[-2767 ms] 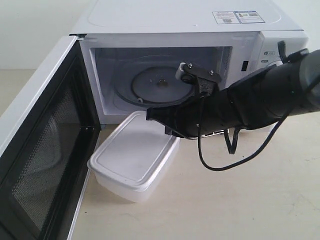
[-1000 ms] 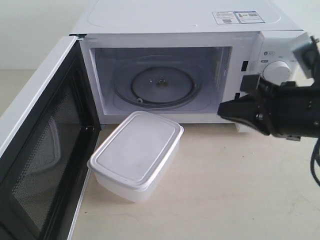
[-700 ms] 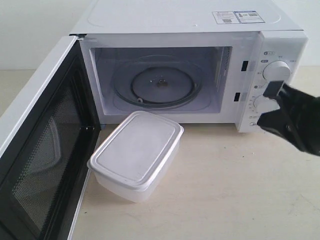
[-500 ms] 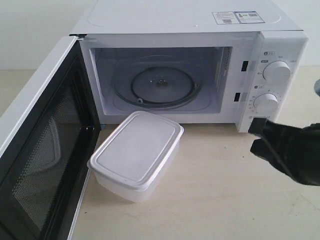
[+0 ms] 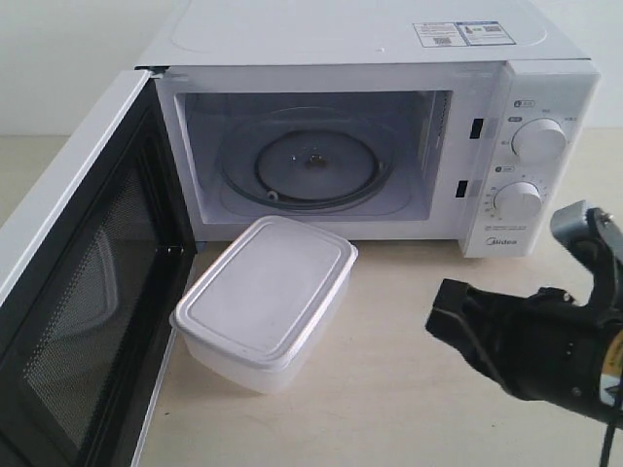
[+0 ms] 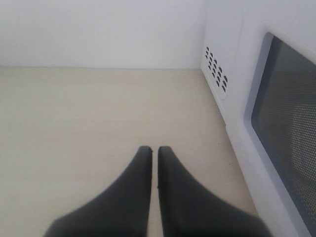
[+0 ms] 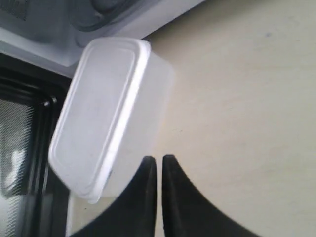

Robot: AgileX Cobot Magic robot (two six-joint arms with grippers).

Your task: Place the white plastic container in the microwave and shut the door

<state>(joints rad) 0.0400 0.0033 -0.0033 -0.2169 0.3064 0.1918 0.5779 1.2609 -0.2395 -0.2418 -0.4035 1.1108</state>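
The white plastic container (image 5: 268, 297) (image 7: 98, 113) stands lidded on the table in front of the open microwave (image 5: 360, 44), just below its cavity. The glass turntable (image 5: 311, 161) inside carries nothing. The door (image 5: 88, 292) is swung wide open to the left, black inner face showing. My right gripper (image 5: 435, 316) (image 7: 159, 158) hovers low at the right, shut and holding nothing, its tips pointing at the container but apart from it. My left gripper (image 6: 154, 148) is shut and holds nothing, beside the door's outer face (image 6: 286, 128). It does not show in the exterior view.
Two round dials (image 5: 538, 139) sit on the microwave's right panel. Vent slots (image 6: 216, 69) mark the microwave's left side wall. Bare beige tabletop (image 5: 389, 389) lies between the container and my right arm.
My right arm pulled back from the microwave's opening, swung right past the dials, then turned its tips toward the container. The container and door have not moved.
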